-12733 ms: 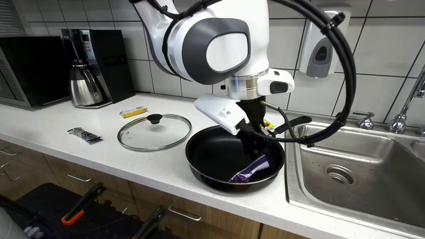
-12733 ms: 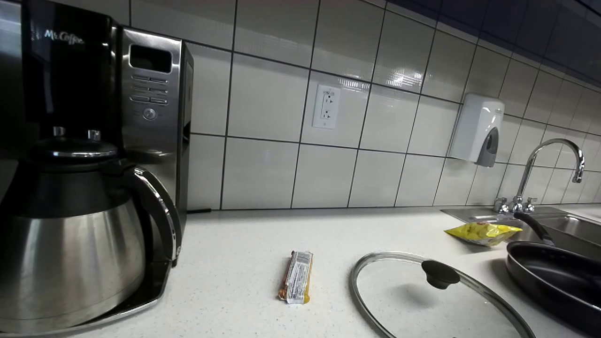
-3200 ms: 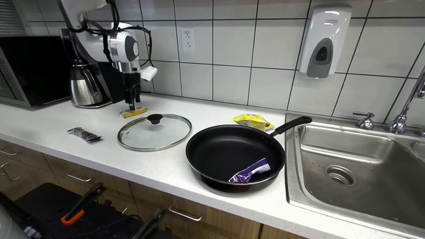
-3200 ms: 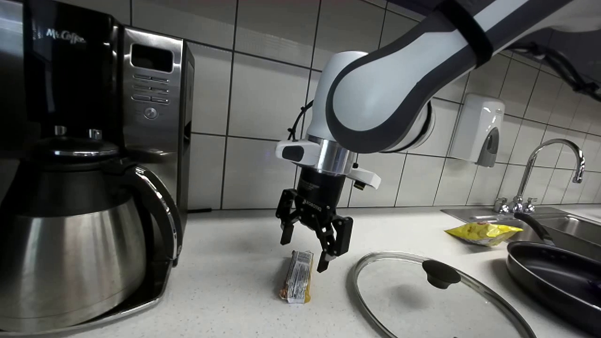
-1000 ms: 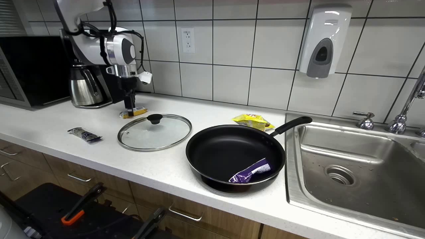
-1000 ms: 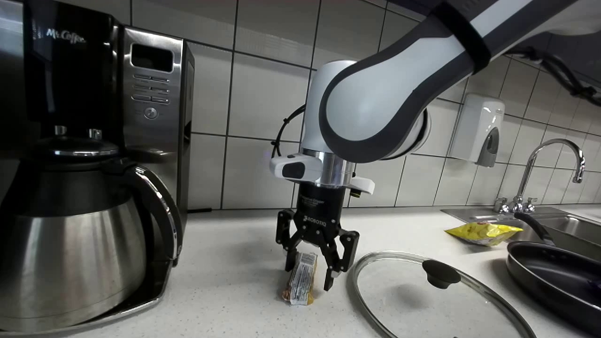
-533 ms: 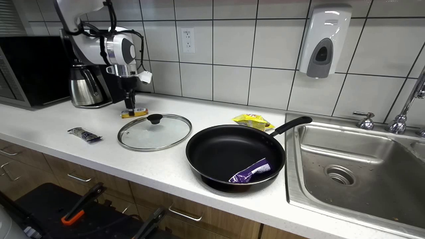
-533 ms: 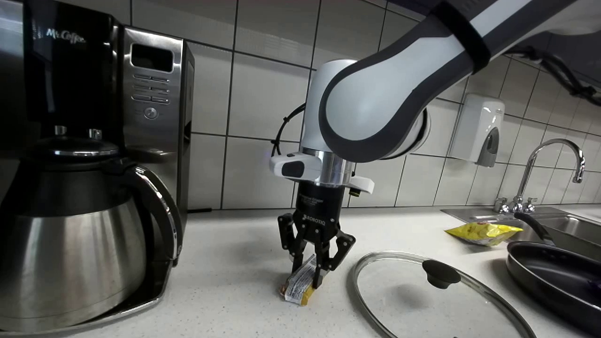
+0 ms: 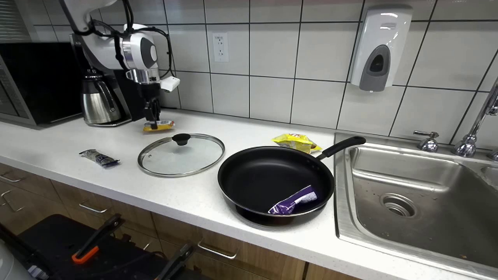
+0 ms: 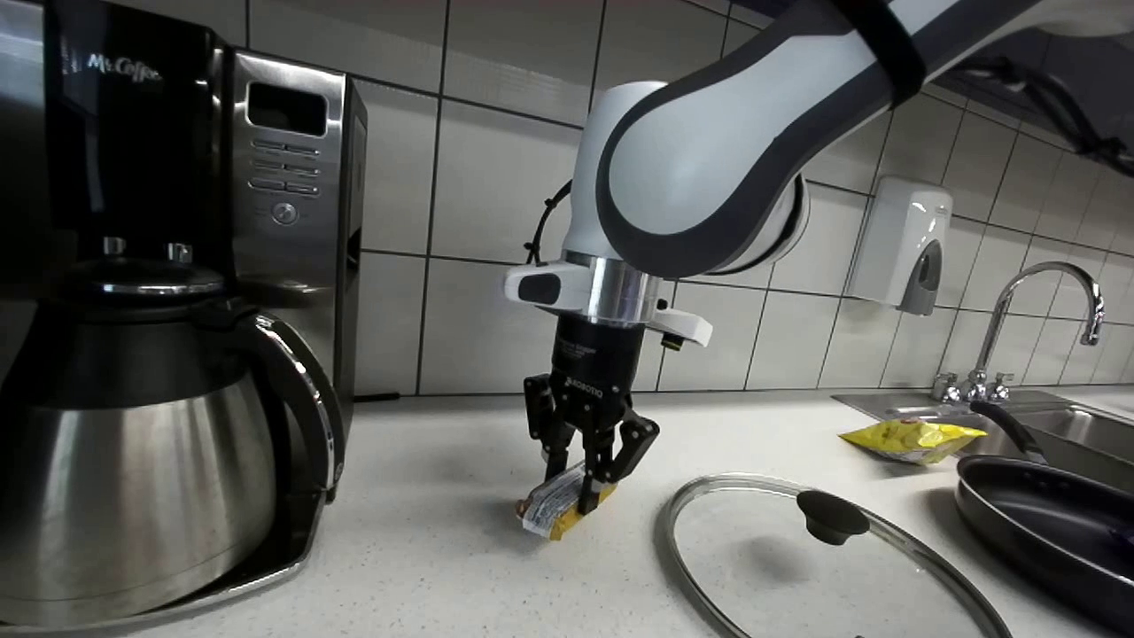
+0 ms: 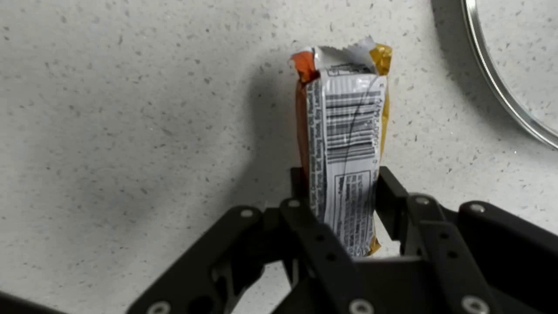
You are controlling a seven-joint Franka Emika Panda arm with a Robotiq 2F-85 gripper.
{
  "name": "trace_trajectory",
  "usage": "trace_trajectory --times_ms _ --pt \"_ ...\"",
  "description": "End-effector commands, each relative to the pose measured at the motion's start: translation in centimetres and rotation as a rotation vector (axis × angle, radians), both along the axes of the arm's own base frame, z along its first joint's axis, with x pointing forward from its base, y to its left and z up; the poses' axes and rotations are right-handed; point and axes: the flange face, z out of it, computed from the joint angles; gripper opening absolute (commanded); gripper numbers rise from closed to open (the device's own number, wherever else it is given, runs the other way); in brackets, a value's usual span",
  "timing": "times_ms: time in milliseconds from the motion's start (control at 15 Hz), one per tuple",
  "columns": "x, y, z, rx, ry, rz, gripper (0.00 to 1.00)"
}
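The end effector (image 11: 342, 189) pinches a yellow-edged wrapped snack bar (image 11: 353, 126) by its sides, fingers (image 11: 391, 198) parted only by the bar's width. Barcode (image 11: 351, 126) up, the bar hangs just above the tabletop (image 11: 130, 131), near the glass lid (image 9: 181, 157).

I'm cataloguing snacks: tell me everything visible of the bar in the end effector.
The bar is slim and oblong, in a shiny, creased, plastic-looking wrapper: orange-brown along one side, yellow along the other, the white upper face printed with a barcode and small text. One end shows a jagged seal. The end effector pinches it by its sides; it appears slightly above the counter, near the lid.
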Motion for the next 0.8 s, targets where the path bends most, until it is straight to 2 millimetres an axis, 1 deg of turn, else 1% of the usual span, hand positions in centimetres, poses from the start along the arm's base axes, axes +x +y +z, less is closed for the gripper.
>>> trace_trajectory --times_ms 0,267,600,733 --pt "0.2 -0.1 2.8 -0.021 -0.034 -0.129 0.16" --pt "0.5 -1.3 4.1 -0.033 -0.036 -0.314 0.16" --pt "0.5 -3.6 6.0 -0.032 -0.039 -0.579 0.16" --pt "0.4 -4.7 6.5 -0.042 -0.026 -0.679 0.16"
